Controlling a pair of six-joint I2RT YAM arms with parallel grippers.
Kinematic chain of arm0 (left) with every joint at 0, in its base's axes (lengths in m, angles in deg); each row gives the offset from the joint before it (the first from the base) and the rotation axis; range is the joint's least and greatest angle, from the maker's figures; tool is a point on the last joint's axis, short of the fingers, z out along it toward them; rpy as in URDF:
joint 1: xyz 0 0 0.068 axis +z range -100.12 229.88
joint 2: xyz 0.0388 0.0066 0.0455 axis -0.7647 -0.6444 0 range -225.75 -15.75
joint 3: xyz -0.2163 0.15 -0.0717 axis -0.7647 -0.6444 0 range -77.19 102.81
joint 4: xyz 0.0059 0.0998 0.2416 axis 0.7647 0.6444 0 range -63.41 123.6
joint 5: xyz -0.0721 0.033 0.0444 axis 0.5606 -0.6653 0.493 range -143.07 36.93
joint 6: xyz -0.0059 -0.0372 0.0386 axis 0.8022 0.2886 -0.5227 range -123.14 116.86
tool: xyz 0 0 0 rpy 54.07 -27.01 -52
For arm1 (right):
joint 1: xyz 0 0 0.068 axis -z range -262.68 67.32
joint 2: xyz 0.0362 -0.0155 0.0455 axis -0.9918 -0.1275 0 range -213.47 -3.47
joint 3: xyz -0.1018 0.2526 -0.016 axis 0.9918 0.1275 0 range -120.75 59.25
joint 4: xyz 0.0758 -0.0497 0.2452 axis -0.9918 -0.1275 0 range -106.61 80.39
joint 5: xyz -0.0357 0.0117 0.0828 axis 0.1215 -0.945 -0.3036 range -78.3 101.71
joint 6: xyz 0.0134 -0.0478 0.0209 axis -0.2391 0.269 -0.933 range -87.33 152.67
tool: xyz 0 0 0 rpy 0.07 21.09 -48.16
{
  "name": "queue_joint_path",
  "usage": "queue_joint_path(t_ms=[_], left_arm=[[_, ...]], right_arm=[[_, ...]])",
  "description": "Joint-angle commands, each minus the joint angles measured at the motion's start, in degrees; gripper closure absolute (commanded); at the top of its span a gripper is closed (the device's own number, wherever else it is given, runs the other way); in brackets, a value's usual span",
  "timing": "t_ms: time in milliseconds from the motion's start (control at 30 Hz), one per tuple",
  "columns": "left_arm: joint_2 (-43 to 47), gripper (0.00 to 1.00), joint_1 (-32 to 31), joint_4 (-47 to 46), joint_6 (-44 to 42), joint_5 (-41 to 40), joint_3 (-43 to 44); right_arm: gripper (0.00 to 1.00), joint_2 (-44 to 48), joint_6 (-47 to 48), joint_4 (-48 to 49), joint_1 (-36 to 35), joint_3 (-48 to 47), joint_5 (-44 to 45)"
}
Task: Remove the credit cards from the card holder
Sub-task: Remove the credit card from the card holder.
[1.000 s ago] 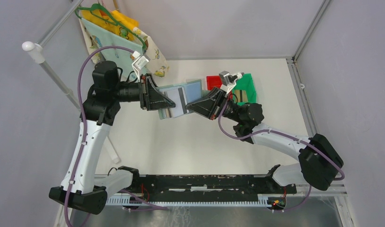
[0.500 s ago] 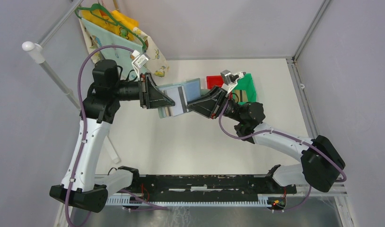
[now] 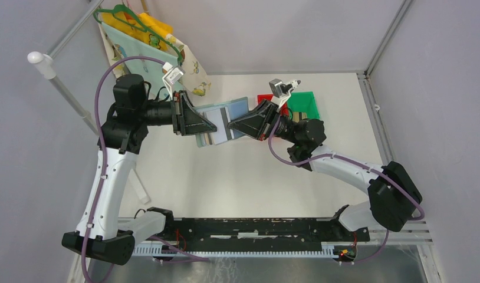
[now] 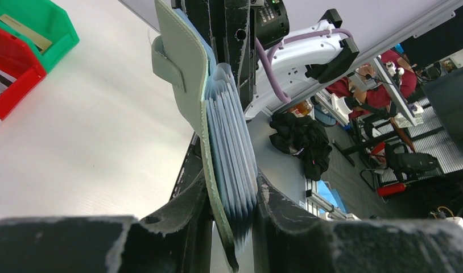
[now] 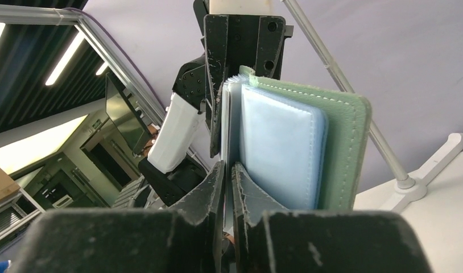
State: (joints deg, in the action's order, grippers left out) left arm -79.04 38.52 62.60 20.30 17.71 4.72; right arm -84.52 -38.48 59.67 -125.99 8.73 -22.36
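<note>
The grey-blue card holder [image 3: 229, 118] hangs open in the air between my two grippers. My left gripper [image 3: 209, 125] is shut on its cover and several clear pockets, which shows in the left wrist view [image 4: 232, 196]. My right gripper [image 3: 234, 127] is shut on a thin pale credit card [image 5: 228, 128] standing among the pocket leaves [image 5: 277, 145]. A grey card with a dark stripe [image 3: 224, 122] shows in the open holder. A tan card [image 4: 24, 33] lies in the green bin.
A green bin [image 3: 307, 101] and a red bin [image 3: 263, 100] stand at the back right, behind my right wrist. A green hanger with a printed bag [image 3: 137, 29] hangs at the back left. A white pole [image 3: 46, 63] stands at the left.
My right gripper has moved a little left and back towards the holder, and its wrist has turned. The left gripper has kept hold of the holder almost still.
</note>
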Motion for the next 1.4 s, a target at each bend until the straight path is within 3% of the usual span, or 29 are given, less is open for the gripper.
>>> queue_joint_path(t_ms=[0,67,167,367,567,633,733,900,1133,1233,1367], left_arm=[[0.6,0.82,-0.6,0.5,-2.5,2.6,2.5],[0.5,0.76,-0.5,1.0,-2.8,2.1,2.5],[0.2,0.7,-0.5,1.8,-3.1,0.8,2.6],[-3.0,0.73,-0.3,11.1,-11.2,-4.1,6.7],[-4.4,0.57,-0.3,13.8,-12.1,-3.2,7.5],[-4.0,0.56,-0.3,13.8,-12.8,-2.6,7.3],[-4.0,0.58,-0.3,13.7,-12.8,-1.9,7.1],[-4.7,0.75,-0.3,13.8,-12.1,0.6,7.0],[-4.4,0.87,-0.2,13.8,-12.4,0.7,6.2],[-4.0,0.88,-0.2,13.8,-12.7,1.2,6.5],[-4.2,0.76,-0.2,13.8,-13.0,2.7,7.2]], right_arm=[[0.92,-0.7,-2.0,3.6,-0.2,-2.9,-0.9],[1.0,-0.7,-2.9,4.4,0.0,-2.8,-0.9],[1.0,-0.1,-3.5,4.9,0.9,-1.4,0.4],[1.0,2.7,1.1,-0.2,1.7,2.6,5.1],[1.0,3.9,2.5,-0.3,1.7,4.0,8.0],[1.0,4.2,2.6,0.2,1.7,4.9,9.2],[1.0,4.0,1.9,1.8,1.4,6.3,10.4],[1.0,3.2,0.4,4.6,0.7,7.0,11.2],[1.0,4.2,1.4,3.6,0.1,6.8,10.7],[1.0,7.1,4.6,-1.9,0.1,8.0,12.0],[1.0,7.7,4.4,-2.1,0.1,8.7,11.9]])
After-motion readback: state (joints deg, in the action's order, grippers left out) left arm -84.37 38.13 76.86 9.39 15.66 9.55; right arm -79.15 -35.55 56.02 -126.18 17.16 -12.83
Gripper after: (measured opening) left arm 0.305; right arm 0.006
